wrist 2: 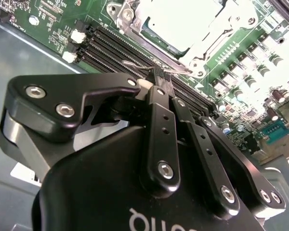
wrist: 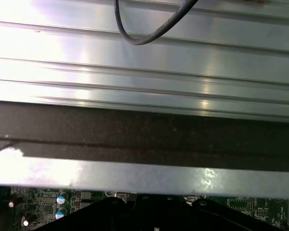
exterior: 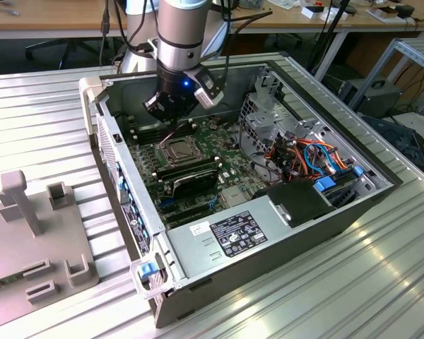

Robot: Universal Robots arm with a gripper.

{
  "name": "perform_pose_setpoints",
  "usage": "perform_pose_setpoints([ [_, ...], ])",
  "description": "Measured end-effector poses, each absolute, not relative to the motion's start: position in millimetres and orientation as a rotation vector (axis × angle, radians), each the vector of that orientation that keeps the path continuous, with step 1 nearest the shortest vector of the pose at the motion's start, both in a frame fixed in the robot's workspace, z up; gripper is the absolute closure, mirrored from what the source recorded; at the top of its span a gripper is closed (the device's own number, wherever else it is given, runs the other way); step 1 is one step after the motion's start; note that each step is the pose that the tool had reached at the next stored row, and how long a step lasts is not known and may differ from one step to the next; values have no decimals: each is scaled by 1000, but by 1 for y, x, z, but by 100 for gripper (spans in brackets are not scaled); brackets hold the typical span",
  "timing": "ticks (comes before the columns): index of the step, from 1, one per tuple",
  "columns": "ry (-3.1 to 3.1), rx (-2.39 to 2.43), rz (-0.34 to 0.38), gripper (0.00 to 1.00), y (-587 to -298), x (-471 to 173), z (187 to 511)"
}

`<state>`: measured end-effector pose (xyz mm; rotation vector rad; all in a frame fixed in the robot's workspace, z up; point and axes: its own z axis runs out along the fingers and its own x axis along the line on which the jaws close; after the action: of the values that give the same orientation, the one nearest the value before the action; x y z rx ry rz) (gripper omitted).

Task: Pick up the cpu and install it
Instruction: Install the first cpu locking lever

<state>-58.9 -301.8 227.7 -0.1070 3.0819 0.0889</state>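
The open grey metal computer case (exterior: 268, 233) lies on the ribbed aluminium worktop (exterior: 381, 282), its green motherboard (exterior: 219, 145) carrying the small flat silver-grey square cpu (exterior: 178, 149) seated in the framed socket near board centre. Judged light, stiff and fragile, it seems best gripped by opposite edges. The black claw (wrist 2: 166, 89), fingers together on nothing, hovers at the socket's 11 o'clock; the white label on the power supply is unreadable.

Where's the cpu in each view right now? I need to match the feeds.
Exterior view: the cpu sits in the socket, mid-board.
Second wrist view: the bright square inside the socket frame.
First wrist view: the case wall above a strip of board.
Shared landmark: the green motherboard.
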Motion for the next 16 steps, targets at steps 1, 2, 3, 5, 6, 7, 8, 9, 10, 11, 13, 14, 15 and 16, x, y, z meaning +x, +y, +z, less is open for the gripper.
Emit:
perform_pose_setpoints([
  [1,3082,-107,89,89,-302,-58,226],
  [2,3082,-107,89,89,-302,-58,225],
  [3,3082,-107,89,89,-302,-57,224],
  [5,3082,-107,89,89,-302,-56,221],
  [6,3082,-107,89,89,-302,-56,220],
  [7,3082,-107,89,89,-302,-55,218],
  [8,3082,-107,89,89,-302,-55,217],
  [9,3082,-107,89,89,-302,-55,217],
  [10,3082,-107,88,89,-302,-55,217],
  [11,3082,-107,89,89,-302,-55,217],
  [13,3082,-107,89,89,-302,-54,217],
  [14,3082,-107,89,89,-302,-53,217],
  [15,3082,-107,89,89,-302,-52,217],
  [16,3082,-107,89,89,-302,-52,217],
])
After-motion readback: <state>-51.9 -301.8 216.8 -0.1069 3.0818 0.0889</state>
